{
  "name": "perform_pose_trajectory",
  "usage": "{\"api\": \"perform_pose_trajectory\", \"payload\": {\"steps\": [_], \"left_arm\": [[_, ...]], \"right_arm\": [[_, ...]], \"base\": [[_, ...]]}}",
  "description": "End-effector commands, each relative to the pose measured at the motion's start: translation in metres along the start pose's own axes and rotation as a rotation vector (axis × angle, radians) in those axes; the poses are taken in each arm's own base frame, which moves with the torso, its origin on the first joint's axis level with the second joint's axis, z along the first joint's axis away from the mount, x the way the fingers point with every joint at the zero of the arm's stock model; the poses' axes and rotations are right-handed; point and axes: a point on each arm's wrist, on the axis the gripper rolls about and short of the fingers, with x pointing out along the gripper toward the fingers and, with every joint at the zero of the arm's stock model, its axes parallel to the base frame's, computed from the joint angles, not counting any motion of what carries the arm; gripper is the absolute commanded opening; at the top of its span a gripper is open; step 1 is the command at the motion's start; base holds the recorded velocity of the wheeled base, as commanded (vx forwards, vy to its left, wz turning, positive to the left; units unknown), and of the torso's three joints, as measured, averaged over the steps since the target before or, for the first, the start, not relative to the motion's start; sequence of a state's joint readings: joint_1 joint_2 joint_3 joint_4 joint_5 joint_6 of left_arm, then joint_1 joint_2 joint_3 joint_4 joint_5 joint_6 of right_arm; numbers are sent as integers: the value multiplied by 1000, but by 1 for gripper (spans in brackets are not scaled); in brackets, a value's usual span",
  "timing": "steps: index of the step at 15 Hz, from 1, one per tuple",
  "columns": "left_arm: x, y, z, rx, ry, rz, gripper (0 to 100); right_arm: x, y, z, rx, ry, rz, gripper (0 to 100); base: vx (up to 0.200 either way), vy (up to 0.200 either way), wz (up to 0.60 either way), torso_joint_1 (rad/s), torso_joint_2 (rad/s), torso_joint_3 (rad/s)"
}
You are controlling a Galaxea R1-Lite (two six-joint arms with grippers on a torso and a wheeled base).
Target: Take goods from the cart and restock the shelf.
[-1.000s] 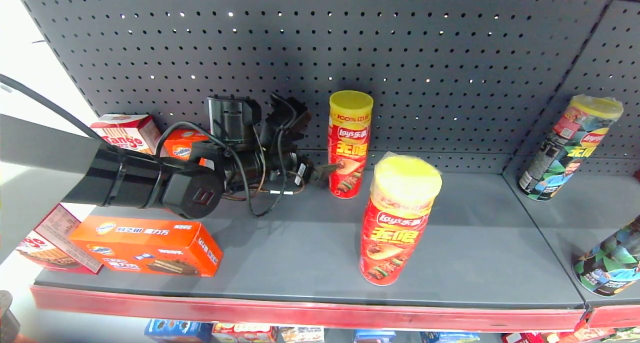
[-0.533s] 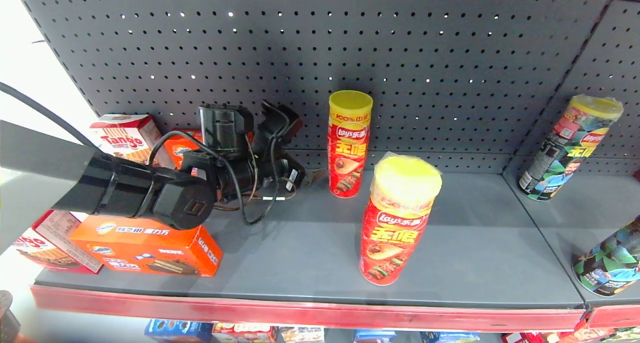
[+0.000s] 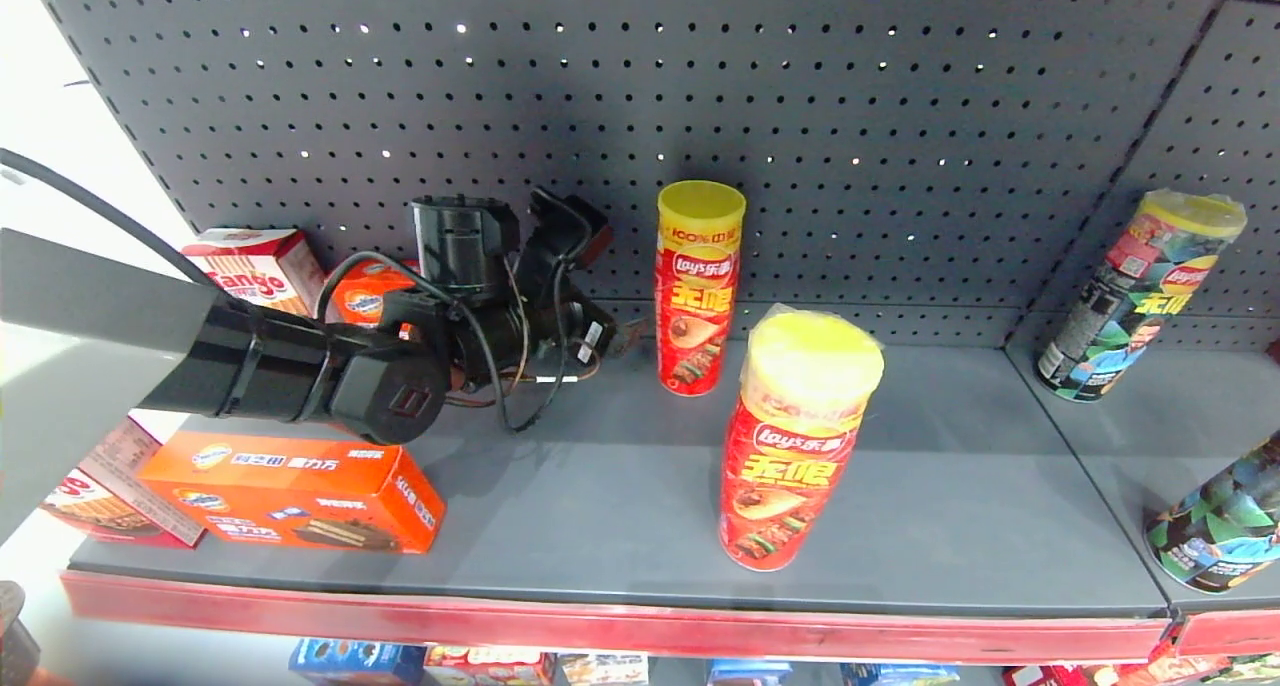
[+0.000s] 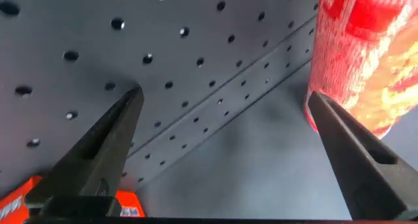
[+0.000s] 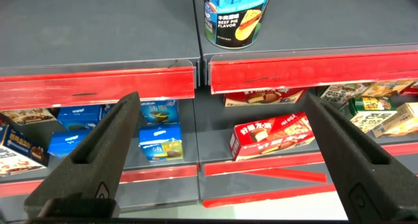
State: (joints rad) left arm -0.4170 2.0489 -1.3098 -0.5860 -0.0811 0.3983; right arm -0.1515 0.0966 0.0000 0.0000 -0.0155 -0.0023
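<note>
Tall red chip can [image 3: 699, 288], yellow lid: upright at the back of your grey metal shelf [image 3: 620, 486].
Left end effector [image 4: 225, 93]: spread wide, empty, just beside that can.
Right end effector [image 5: 222, 98]: spread wide, empty.

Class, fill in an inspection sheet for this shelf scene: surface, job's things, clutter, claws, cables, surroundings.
Surface: grey shelf with a red front strip.
Job's things: two red cans, both upright and apart; back can by the rear wall, front can nearer the edge.
Clutter: orange box lying flat at the left; green cans in the next bay.
Claws: left claw open, holding nothing, beside the back can; right claw open, holding nothing.
Cables: black cables looped at the left wrist, low over the shelf.
Surroundings: pegboard behind; boxes on lower shelves.
</note>
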Motion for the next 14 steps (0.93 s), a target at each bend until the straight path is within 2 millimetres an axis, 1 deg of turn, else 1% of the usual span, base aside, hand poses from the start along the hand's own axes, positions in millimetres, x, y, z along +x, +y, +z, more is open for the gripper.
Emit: {"api": "perform_pose_trajectory", "payload": {"steps": [1,5,7,9,14], "left_arm": [[6,-5,-3,-1,6,-11,100],[12,-16,4,7,-13,-36,100],[13,-17,7,8,-24,-36,100],[14,-22,9,10,-28,-46,100],[13,-22,8,8,-28,-46,100]], "right_arm": [[0,0,0,-1,2,0,100],[0,0,0,-1,2,0,100],[0,0,0,-1,2,0,100],[0,0,0,-1,2,0,100],[0,0,0,-1,2,0,100]], "base": [[0,0,0,0,0,0],[0,0,0,0,0,0],[0,0,0,0,0,0],[0,0,0,0,0,0],[0,0,0,0,0,0]]}}
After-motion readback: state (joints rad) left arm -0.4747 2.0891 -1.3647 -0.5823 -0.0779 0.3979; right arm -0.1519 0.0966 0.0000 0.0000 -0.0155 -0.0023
